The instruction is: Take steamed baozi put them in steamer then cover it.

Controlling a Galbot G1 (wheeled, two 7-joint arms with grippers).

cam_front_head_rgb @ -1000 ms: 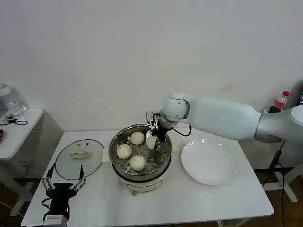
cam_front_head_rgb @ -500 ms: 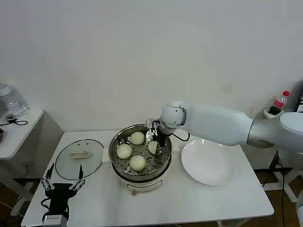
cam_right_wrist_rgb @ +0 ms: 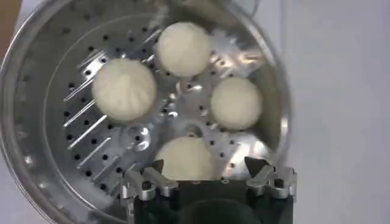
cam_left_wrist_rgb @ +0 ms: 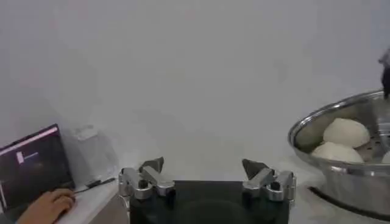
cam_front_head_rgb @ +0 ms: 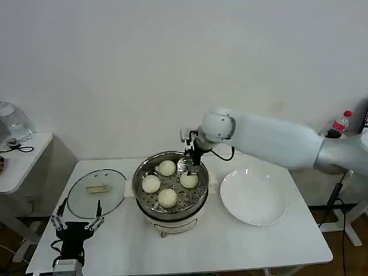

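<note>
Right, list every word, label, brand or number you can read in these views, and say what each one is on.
No text can be read anywhere.
Bottle with a red cap at the right edge of the head view: its label is too small to read.
Laptop screen in the left wrist view: coloured marks, too blurred to read.
Steamer, cover and white plate: no markings visible.

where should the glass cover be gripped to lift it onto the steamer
Grip the cover by its cream bar handle at the centre, coming straight down from above. The lid lies flat on the table with the handle facing up, and its glass and thin rim likely offer little purchase. The left gripper, open and nearest, looks best placed; close its fingers across the bar's narrow width.
</note>
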